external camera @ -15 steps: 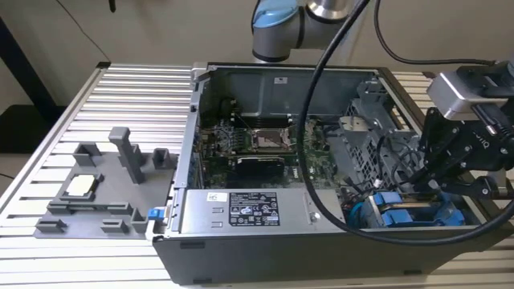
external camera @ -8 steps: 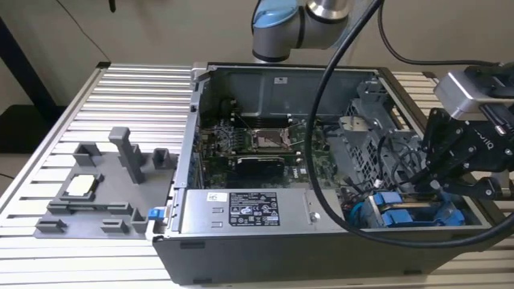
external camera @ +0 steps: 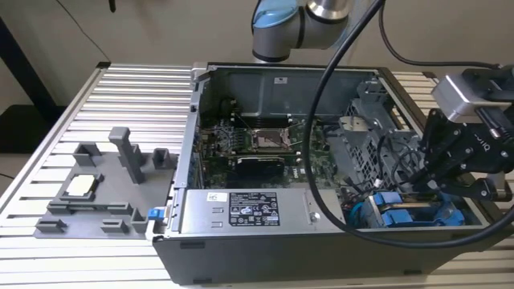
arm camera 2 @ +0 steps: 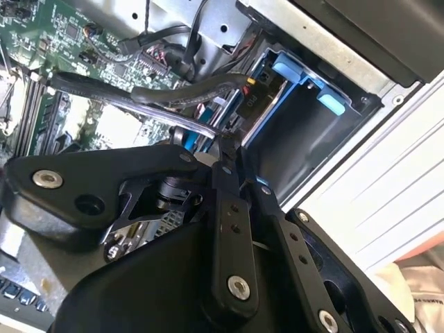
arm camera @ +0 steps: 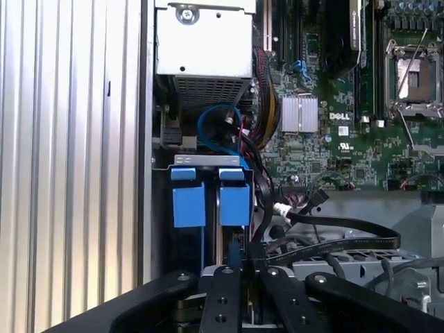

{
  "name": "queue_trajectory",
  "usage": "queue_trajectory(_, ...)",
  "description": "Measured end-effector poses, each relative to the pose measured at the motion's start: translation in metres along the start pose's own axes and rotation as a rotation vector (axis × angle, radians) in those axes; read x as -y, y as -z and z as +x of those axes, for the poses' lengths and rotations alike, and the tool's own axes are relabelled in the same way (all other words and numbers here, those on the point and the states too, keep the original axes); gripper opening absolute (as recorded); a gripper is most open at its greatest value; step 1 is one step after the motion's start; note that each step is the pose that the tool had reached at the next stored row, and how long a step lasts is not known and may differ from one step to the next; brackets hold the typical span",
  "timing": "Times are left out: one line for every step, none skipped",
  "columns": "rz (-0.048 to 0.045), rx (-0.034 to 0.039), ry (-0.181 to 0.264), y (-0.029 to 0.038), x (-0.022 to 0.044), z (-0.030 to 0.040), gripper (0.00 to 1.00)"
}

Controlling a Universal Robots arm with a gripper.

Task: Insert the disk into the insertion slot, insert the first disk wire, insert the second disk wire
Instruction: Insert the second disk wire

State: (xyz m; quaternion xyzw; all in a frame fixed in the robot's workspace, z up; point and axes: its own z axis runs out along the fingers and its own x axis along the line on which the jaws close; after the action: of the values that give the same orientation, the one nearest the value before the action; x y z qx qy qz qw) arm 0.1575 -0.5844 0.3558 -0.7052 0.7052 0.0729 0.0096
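Insertion slot (arm camera: 208, 208), blue plastic clips

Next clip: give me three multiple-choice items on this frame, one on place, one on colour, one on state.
1. The hand is nearest to: A the grey fixture on the table; B the insertion slot; C the power-supply box.
2. The slot's clips are: A red; B blue; C yellow.
3. The computer case is: A open at its side; B closed; C tipped over.
Answers: 1 B, it hangs over that slot at the exterior view's right; 2 B, blue in both wrist views; 3 A, the motherboard lies exposed.
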Motion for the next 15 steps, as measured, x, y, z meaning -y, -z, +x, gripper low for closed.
queue_trajectory(0.0003,0.0042,-0.003,-0.0008,0.0001,0.0000,0.16)
queue_trajectory(0.0004,0.0058,-0.005,-0.0016,0.0004,0.0002,0.16)
queue_trajectory(0.0000,0.0062,-0.007,-0.0023,0.0010,0.0002,0.16)
queue_trajectory(-0.0007,0.0059,-0.008,-0.0027,0.0018,0.0003,0.16)
queue_trajectory(-0.0015,0.0059,-0.009,-0.0031,0.0027,0.0004,0.16)
queue_trajectory(-0.0020,0.0060,-0.010,-0.0036,0.0034,0.0005,0.16)
queue_trajectory(-0.0022,0.0064,-0.012,-0.0042,0.0037,0.0005,0.16)
queue_trajectory(-0.0018,0.0067,-0.016,-0.0049,0.0037,0.0006,0.16)
queue_trajectory(-0.0012,0.0071,-0.021,-0.0055,0.0038,0.0007,0.16)
queue_trajectory(-0.0006,0.0077,-0.026,-0.0061,0.0039,0.0008,0.16)
queue_trajectory(0.0000,0.0082,-0.031,-0.0066,0.0040,0.0008,0.16)
queue_trajectory(0.0006,0.0085,-0.036,-0.0071,0.0040,0.0009,0.16)
queue_trajectory(0.0012,0.0090,-0.041,-0.0077,0.0040,0.0010,0.16)
queue_trajectory(0.0016,0.0093,-0.045,-0.0082,0.0041,0.0010,0.16)
queue_trajectory(0.0018,0.0095,-0.047,-0.0086,0.0042,0.0011,0.16)
